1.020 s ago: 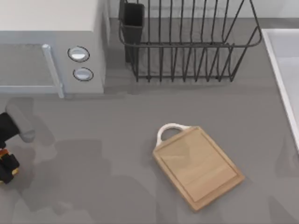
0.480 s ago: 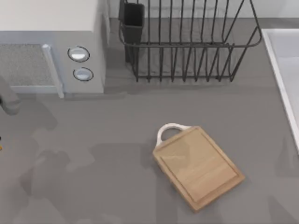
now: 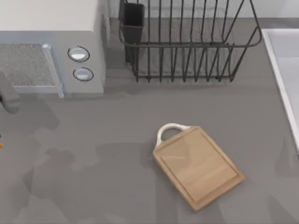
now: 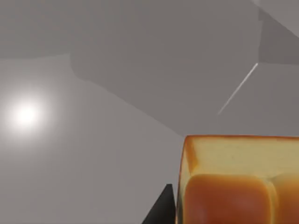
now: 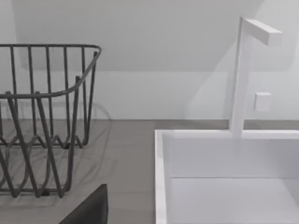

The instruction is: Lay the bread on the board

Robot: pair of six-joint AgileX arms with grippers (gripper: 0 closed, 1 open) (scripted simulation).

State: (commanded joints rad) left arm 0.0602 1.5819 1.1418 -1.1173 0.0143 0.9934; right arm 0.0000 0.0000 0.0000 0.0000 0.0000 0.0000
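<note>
The bread (image 4: 238, 182), a yellow-tan chunk with an orange-brown crust, sits very close in the left wrist view. My left gripper (image 4: 233, 222) is shut on it, and one dark finger (image 4: 161, 211) lies against its side. In the top view a grey link of the left arm (image 3: 7, 95) shows at the far left edge, in front of the microwave. The board (image 3: 198, 165), light wood with a white loop handle (image 3: 169, 129), lies bare and angled right of centre. A dark piece of my right gripper (image 5: 88, 210) shows in the right wrist view.
A grey microwave (image 3: 51, 46) stands at the back left. A black wire dish rack (image 3: 187, 42) stands at the back centre. A white sink (image 3: 285, 74) with its tap (image 5: 243, 70) lines the right side. Bare grey table (image 3: 93, 154) lies between the left arm and the board.
My left arm has drawn back toward the left edge of the top view, taking its gripper out of that frame. The board has not moved.
</note>
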